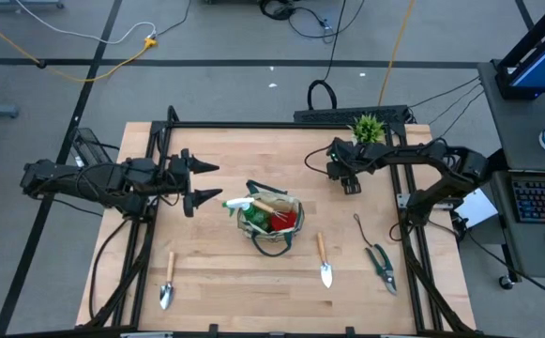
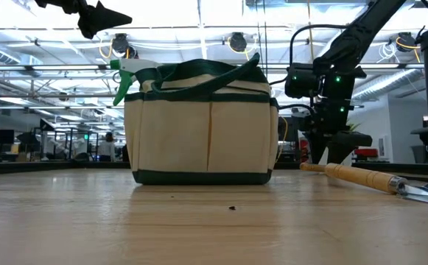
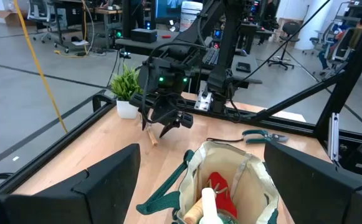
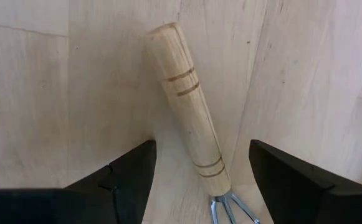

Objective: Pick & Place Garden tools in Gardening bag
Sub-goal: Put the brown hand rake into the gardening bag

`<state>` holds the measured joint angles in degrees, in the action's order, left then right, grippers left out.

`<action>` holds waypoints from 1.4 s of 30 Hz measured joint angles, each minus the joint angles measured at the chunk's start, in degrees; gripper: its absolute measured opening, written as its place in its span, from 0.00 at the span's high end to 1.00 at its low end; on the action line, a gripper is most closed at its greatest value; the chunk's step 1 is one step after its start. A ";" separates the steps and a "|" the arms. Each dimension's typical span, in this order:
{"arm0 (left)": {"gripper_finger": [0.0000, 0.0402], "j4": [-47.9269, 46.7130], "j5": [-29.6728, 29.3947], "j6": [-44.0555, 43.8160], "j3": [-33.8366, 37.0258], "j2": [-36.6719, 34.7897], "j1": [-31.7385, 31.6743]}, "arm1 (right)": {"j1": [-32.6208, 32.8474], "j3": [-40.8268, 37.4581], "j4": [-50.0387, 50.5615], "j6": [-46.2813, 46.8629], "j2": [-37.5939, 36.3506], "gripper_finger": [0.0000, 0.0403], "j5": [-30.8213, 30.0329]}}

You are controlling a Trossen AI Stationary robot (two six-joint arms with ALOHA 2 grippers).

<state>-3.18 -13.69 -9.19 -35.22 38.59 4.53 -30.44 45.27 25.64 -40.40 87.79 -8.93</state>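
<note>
Bag sits mid-table, holding the green spray bottle, the red glove and what looks like a wooden handle. Left gripper hovers just left of it, fingers wide and empty. Right gripper hangs at the far right near the potted plant, jaws wide over the rake's wooden handle, not gripping it. Two trowels and and the pruning shears lie nearer, on the table.
</note>
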 joint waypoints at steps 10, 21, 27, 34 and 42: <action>0.13 0.02 0.02 -0.13 0.00 0.00 -0.01 | -2.81 -0.03 -0.12 2.05 1.65 0.53 5.19; 0.13 0.01 0.02 -0.09 0.00 0.00 -0.01 | -3.28 -0.02 -0.54 2.96 2.73 0.72 5.33; 0.13 0.02 0.02 -0.04 0.00 0.00 -0.02 | -3.26 -0.06 -0.60 7.05 2.74 0.84 5.14; 0.13 0.52 0.02 -0.02 0.00 0.00 0.00 | -3.25 -0.21 -0.79 12.23 0.88 0.87 6.32; 0.13 3.75 0.04 0.07 0.00 0.02 -0.02 | -3.25 -0.38 -0.45 21.87 -5.83 0.87 15.80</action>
<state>0.57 -13.65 -9.13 -35.22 38.61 4.51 -33.69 44.88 25.19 -18.53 81.96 6.87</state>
